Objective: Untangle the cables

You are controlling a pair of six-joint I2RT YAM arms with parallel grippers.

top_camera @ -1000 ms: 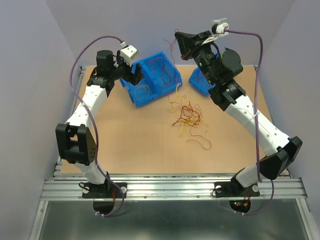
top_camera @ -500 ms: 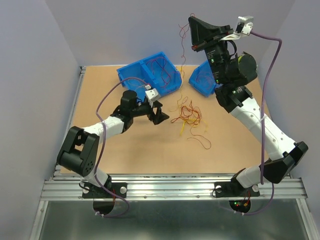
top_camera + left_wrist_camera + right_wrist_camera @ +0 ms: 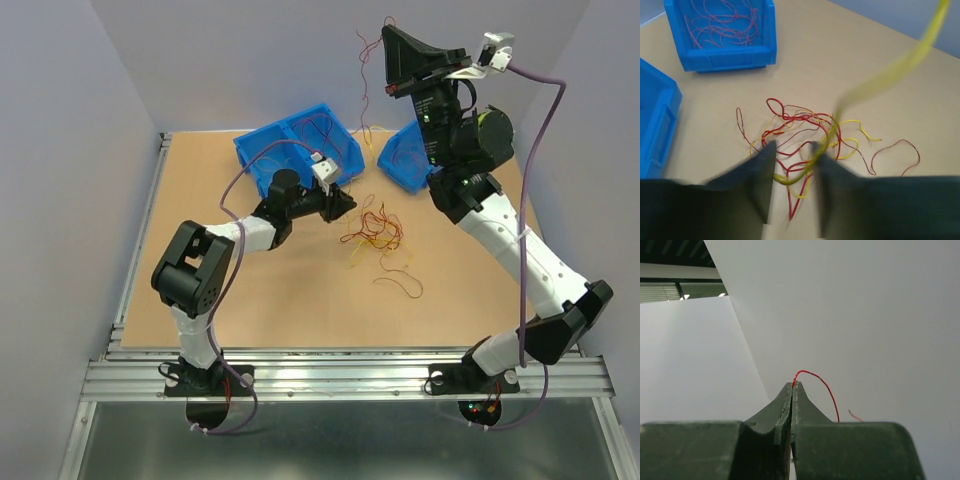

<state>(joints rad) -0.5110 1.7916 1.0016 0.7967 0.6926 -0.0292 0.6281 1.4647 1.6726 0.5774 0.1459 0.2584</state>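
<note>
The right claw (image 3: 792, 385) is pinching a single red cable (image 3: 816, 378) between shut fingers, a grip its own wrist camera is showing. From above, that strand is dangling high over the worktop (image 3: 270, 290). The left claw (image 3: 792, 150) is hovering half-open, a blurred yellow cable (image 3: 890, 70) crossing its gap, just above the red-and-yellow tangle (image 3: 800, 127) lying near the blue bins (image 3: 300, 150).

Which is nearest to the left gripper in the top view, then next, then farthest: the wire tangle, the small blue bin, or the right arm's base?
From the left gripper:
1. wire tangle, just beside it, mid-table
2. small blue bin, farther back on the right
3. right arm's base, near edge, right side
</note>
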